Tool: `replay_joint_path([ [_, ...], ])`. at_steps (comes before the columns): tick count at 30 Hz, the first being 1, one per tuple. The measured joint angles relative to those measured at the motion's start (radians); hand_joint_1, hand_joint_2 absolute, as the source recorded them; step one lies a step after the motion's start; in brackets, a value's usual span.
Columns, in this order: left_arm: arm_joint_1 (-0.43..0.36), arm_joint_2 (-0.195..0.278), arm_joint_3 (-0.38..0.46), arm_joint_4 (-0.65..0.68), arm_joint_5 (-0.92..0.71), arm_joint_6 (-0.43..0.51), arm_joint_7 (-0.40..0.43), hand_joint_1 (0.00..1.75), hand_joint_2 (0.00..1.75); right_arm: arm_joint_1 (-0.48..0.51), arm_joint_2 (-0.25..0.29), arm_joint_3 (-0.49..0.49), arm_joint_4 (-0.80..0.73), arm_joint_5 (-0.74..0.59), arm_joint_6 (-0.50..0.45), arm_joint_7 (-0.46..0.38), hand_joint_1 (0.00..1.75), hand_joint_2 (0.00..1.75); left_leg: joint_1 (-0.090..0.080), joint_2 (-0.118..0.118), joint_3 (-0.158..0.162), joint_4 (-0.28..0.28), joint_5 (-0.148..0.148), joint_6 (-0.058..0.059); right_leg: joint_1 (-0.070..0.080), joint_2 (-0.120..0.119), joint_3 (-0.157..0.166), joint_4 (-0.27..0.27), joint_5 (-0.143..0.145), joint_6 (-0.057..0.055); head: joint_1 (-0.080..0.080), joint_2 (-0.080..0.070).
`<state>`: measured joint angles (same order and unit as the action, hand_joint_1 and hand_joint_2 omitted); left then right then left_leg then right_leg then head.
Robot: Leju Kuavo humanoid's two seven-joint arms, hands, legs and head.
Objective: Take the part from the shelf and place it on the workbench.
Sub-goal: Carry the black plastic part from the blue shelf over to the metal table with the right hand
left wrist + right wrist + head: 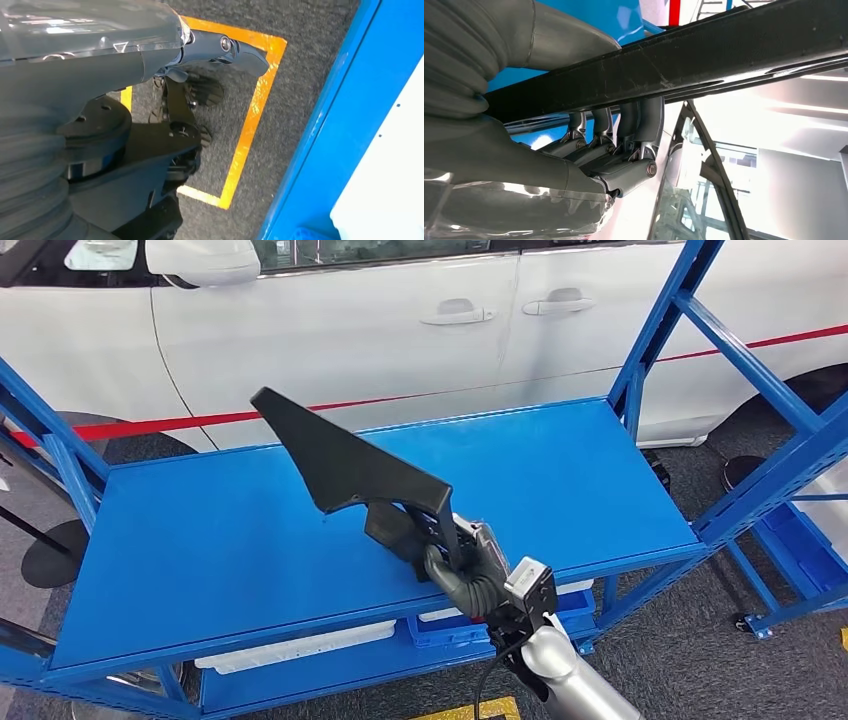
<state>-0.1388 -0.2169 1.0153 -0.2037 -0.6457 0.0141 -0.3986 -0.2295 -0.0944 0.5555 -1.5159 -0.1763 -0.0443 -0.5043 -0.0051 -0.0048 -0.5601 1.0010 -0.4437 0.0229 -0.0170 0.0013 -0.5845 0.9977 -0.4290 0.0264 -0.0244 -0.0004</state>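
Left hand (220, 50) hangs low beside the blue shelf (250, 540), above dark carpet marked with an orange floor outline (250, 130); a dark fingertip juts forward in the left wrist view, nothing lies in the hand, and how far its fingers are spread I cannot tell. Beside that outline runs the blue edge of the shelf, with a white bin (385, 175) just past it.

On the head view, the shelf's upper deck spans most of the frame, its blue posts rising at both ends. The black part (340, 465), a long wedge-shaped piece of trim with a bracket at its lower end, is lifted above the deck near the shelf's front edge, its pointed end tilted up toward the shelf's far left side. No part of it touches the deck.

Right hand (465, 570) grips the part at the bracket end, over the shelf's front edge, with the silver forearm coming up from below. From the right wrist view the fingers (639, 130) curl around the part's black bar (704, 60) and the thumb presses from the other side.

Behind the shelf stands a white car (400, 330) with a red barrier belt stretched in front of it. White trays (300, 645) sit on the shelf's lower level.
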Motion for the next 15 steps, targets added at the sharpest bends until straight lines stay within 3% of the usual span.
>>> replay_joint_path([
  [5,0.000,0.001,-0.005,0.000,-0.011,0.002,0.006,0.00,1.75,-0.002,0.006,-0.051,-0.103,0.052,-0.001,0.099,1.75,1.75,0.000,0.000,-0.004,0.000,0.001,0.001,0.000,-0.001,-0.003,0.000,0.000,0.000,0.000,0.000],
  [11,-0.002,0.001,-0.023,0.000,-0.047,0.010,0.015,0.00,1.75,-0.052,-0.008,-0.192,-0.258,0.046,0.021,0.220,1.75,1.75,-0.001,-0.001,-0.006,0.001,0.001,0.001,-0.001,-0.001,-0.005,0.000,0.001,0.001,0.000,0.000],
  [15,-0.010,0.000,-0.050,0.000,-0.067,0.022,0.001,0.00,1.75,-0.074,-0.035,-0.282,-0.328,0.050,0.034,0.256,1.75,1.75,-0.001,-0.002,-0.007,0.001,0.001,0.001,-0.001,-0.001,-0.006,0.000,0.001,0.002,0.000,0.000],
])
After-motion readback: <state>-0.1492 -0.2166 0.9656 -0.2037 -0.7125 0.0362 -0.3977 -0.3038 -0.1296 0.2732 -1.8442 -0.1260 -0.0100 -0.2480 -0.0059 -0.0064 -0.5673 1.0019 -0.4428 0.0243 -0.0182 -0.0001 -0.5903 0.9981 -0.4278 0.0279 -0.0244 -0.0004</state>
